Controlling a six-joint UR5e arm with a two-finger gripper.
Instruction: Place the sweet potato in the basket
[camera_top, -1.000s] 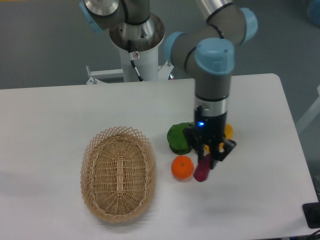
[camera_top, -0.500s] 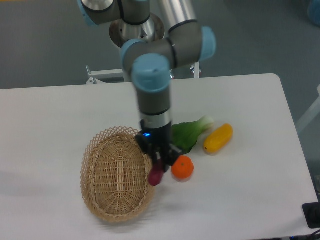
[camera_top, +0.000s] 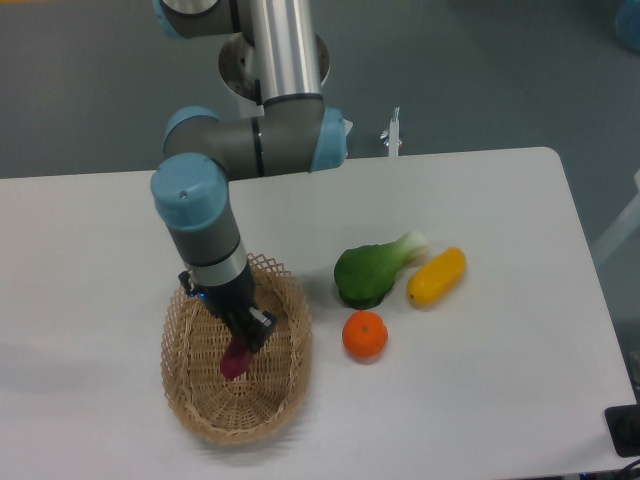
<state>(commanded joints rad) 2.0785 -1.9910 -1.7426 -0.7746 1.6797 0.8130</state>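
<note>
The magenta-purple sweet potato (camera_top: 236, 359) hangs nearly upright in my gripper (camera_top: 243, 338), which is shut on its upper end. Both are over the inside of the oval tan wicker basket (camera_top: 190, 400) at the table's front left, with the sweet potato's lower tip close to the woven base. I cannot tell whether it touches the base. My arm comes down from behind and covers part of the basket's far rim.
A round orange (camera_top: 365, 335) lies just right of the basket. Behind it lie a green leafy vegetable (camera_top: 368, 272) and a yellow-orange oblong vegetable (camera_top: 436, 276). The white table's right edge (camera_top: 590, 300) is further right.
My gripper carried the sweet potato leftward from beside the orange, across the basket's right rim, to over the basket's inside. The other produce has not moved.
</note>
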